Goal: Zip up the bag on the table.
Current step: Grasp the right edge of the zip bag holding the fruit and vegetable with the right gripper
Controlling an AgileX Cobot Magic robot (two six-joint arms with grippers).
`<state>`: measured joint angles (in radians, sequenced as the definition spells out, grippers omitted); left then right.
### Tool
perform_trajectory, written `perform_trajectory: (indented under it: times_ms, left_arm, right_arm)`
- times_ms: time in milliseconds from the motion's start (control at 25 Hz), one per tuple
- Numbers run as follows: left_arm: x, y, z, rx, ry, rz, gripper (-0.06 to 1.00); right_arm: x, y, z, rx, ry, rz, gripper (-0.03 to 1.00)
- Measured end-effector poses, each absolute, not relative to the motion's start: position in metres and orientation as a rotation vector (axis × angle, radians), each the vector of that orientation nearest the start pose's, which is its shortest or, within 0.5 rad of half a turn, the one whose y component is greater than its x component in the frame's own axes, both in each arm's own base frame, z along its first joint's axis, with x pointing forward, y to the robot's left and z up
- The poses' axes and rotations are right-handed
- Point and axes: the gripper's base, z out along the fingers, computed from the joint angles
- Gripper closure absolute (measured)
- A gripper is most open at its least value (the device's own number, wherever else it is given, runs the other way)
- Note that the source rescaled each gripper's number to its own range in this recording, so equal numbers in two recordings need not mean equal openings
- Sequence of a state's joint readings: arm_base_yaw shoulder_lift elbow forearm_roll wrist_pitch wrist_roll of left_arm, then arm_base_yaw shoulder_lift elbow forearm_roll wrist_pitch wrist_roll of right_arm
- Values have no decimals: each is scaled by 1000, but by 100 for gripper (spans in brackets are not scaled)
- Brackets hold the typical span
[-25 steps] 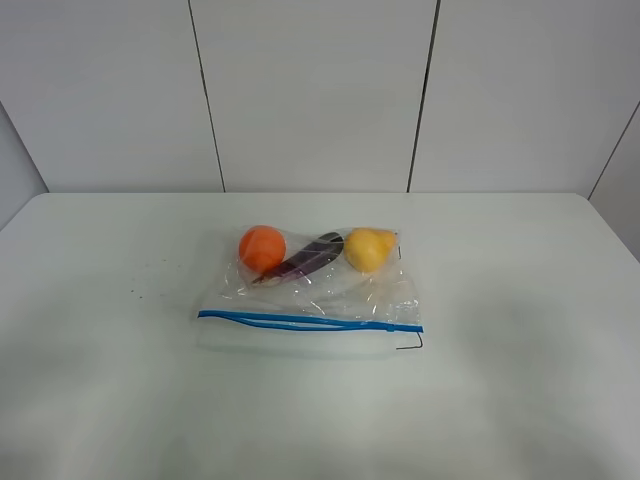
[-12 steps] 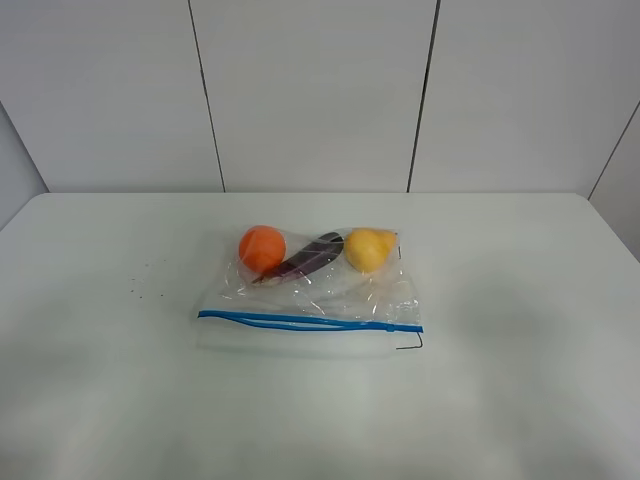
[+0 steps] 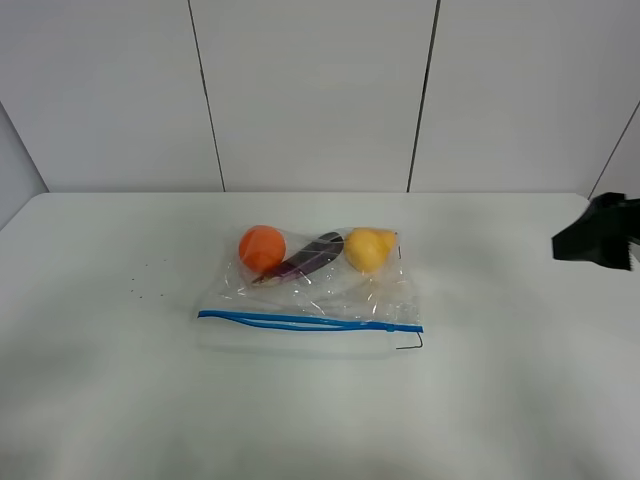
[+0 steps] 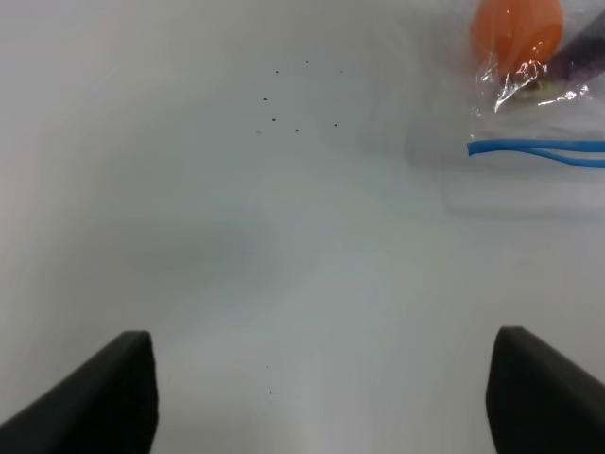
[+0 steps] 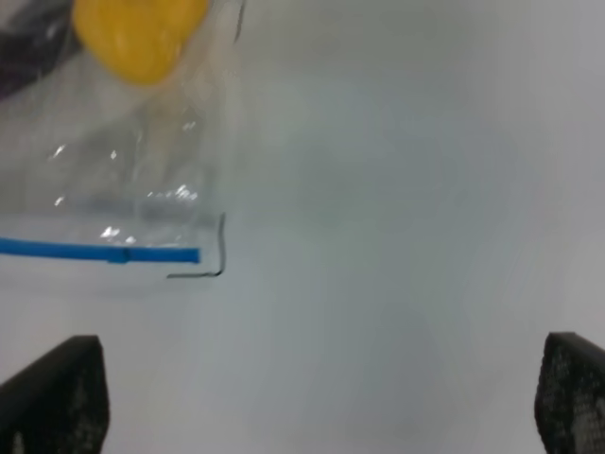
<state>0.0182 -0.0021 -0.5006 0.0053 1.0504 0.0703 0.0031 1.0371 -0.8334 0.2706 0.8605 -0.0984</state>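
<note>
The bag (image 3: 310, 290) lies flat in the middle of the white table (image 3: 120, 380). It is clear and crinkly, with a blue zipper strip (image 3: 310, 321) along its near edge. Inside are an orange fruit (image 3: 262, 247), a purple vegetable (image 3: 305, 257) and a yellow fruit (image 3: 368, 248). My left gripper (image 4: 321, 407) is open and empty above bare table, apart from the bag's orange corner (image 4: 529, 85). My right gripper (image 5: 312, 407) is open and empty. A dark part of the right arm (image 3: 597, 232) shows at the right edge.
A small black bent mark (image 3: 410, 345) lies on the table by the bag's near right corner; it also shows in the right wrist view (image 5: 213, 257). Tiny dark specks (image 4: 298, 104) dot the table left of the bag. A panelled white wall (image 3: 310, 90) stands behind.
The right arm has come into the exterior view at the right edge. The bag has not moved.
</note>
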Motion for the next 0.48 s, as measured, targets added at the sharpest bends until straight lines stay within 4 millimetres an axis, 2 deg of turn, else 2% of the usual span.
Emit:
perform_trajectory:
  times_ms: [200,320,480]
  left_arm:
    - [-5,0,278,53,2031,62,2]
    - [-5,0,278,53,2031,62,2]
    - [-5,0,278,53,2031,62,2]
  right_arm:
    - [251,27,262,-26,2672,409,-3]
    - [274,33,230,-64,2743,508,-3]
    - [292,42,190,-154,2790,665,-3]
